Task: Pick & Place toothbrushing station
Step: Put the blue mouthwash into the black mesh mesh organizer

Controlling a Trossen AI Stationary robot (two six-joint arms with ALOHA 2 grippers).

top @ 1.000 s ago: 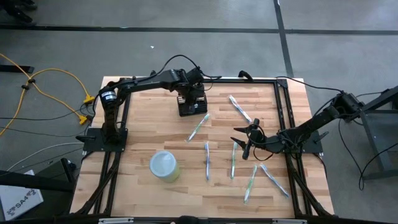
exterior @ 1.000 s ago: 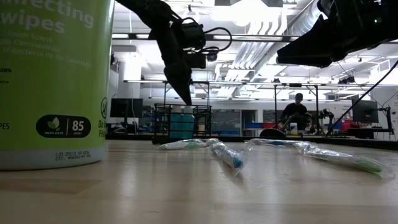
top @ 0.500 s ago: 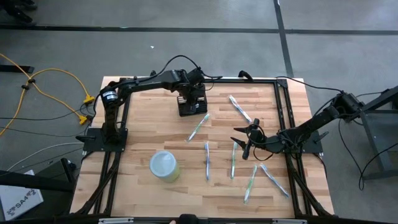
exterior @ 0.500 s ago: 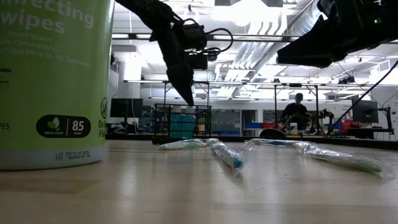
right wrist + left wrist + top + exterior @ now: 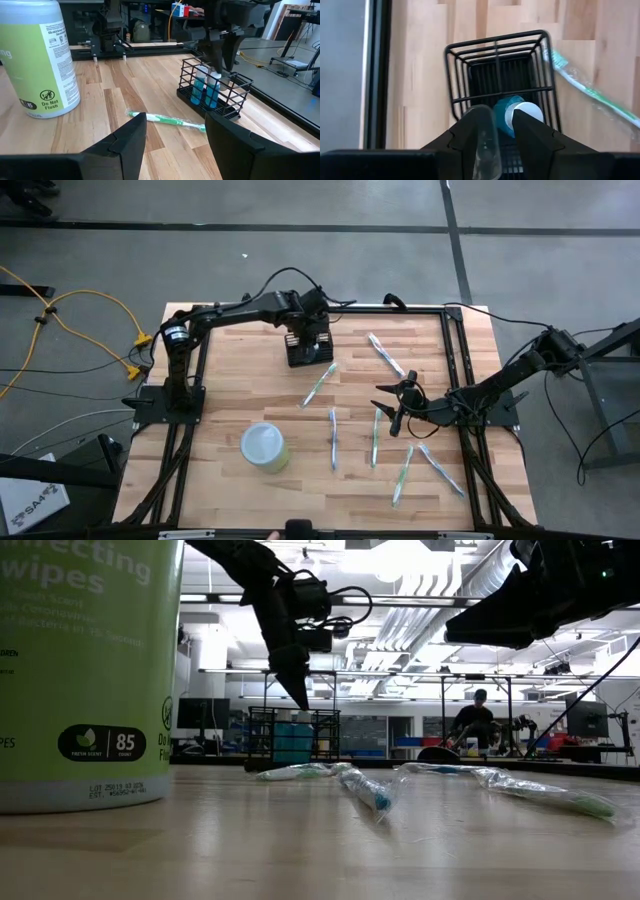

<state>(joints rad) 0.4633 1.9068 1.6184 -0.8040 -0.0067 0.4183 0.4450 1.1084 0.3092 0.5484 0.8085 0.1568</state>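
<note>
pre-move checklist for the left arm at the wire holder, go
1. Left claw above the small black wire-mesh rectangular holder: ok.
2. Left claw fingers apart, nothing clamped between them: ok.
3. Holder upright on the pale wooden table: ok.
4. Holder contents: two blue tubes with white caps stand inside; whether they block a grasp: cannot tell.
5. Green wrapped toothbrush lies just clear of the holder: ok.
6. Right claw open, waiting over the table's right half, away from the holder: ok.
</note>
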